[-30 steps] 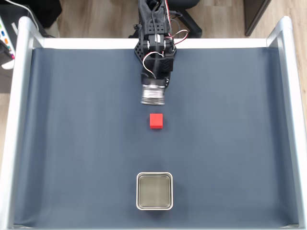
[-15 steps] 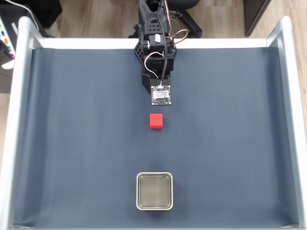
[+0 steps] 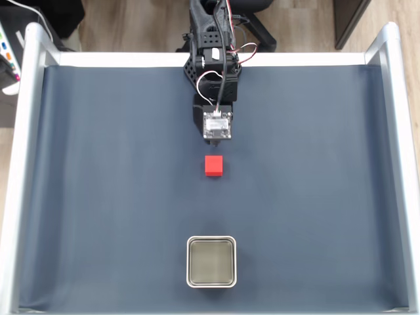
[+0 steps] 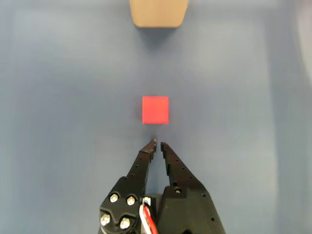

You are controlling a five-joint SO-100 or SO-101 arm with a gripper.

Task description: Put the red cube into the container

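Red cube (image 3: 213, 165) flat on blue mat, mid-table. Square silver container (image 3: 211, 262) upright, empty, well apart near front edge.

light: even, soft, bright | shadows: faint | fixed view: staying sharp | wrist view: looking hazy, washed pale blue, container (image 4: 158, 12) blurring at top edge

A dark blue mat (image 3: 98, 197) covers a silver-railed table (image 3: 23, 164) standing on light wood flooring (image 3: 131, 26).
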